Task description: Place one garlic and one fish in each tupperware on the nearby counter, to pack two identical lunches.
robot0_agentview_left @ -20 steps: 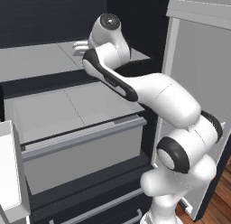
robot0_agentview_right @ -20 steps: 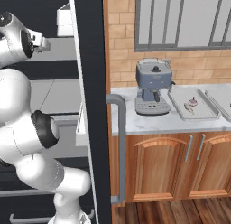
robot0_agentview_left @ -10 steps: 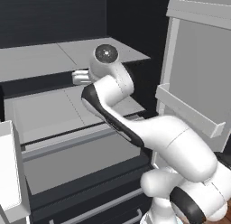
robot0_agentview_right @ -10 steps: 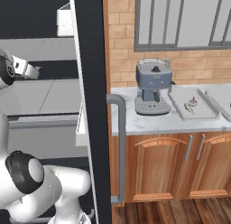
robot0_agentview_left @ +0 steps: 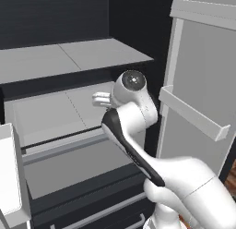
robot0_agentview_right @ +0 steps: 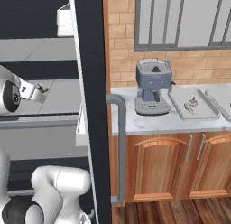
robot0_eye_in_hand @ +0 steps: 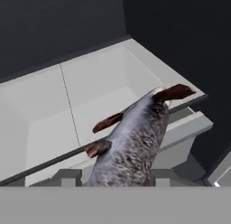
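Our gripper [robot0_eye_in_hand: 118,184] clasps the fish [robot0_eye_in_hand: 131,142] mid-body, tail pointing ahead; it looks slippery, light, best held centrally.

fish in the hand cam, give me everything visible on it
The fish fills the lower middle of the hand view: a slender body with mottled silvery-grey scales and dark reddish fins along its side and at the far end. It rises from between the gripper fingertips at the bottom edge, angled up and to the right, so it looks held there. The end at the gripper is cut off by the frame. Behind it lies a pale grey fridge drawer; the fish does not appear to rest on it.
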Tool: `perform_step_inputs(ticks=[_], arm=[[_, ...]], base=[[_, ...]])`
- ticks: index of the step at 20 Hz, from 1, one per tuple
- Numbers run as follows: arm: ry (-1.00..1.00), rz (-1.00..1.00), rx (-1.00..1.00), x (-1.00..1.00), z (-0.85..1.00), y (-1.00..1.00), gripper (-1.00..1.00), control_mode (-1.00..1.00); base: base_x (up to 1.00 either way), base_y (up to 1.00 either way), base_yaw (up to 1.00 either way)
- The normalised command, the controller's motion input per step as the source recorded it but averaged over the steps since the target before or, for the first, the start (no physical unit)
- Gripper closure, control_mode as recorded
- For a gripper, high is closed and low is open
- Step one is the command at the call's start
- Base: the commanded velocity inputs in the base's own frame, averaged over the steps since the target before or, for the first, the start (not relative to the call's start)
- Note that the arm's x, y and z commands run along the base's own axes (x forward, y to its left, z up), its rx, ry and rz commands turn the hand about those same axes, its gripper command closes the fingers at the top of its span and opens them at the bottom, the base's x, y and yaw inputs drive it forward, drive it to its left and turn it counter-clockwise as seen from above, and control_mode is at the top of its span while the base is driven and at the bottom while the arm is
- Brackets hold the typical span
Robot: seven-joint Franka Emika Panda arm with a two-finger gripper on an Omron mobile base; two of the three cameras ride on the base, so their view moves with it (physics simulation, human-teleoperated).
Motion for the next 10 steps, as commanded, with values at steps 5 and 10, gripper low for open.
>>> perform_step_inputs(ticks=[5, 10], arm=[[0.04, -0.01, 0.02, -0.16, -0.07, 0.0, 1.0, 1.0], [0.0, 0.0, 0.0, 0.0, 0.0, 0.0, 1.0, 1.0]], base=[[-0.8, 0.0, -0.09], [-1.0, 0.0, -0.13]])
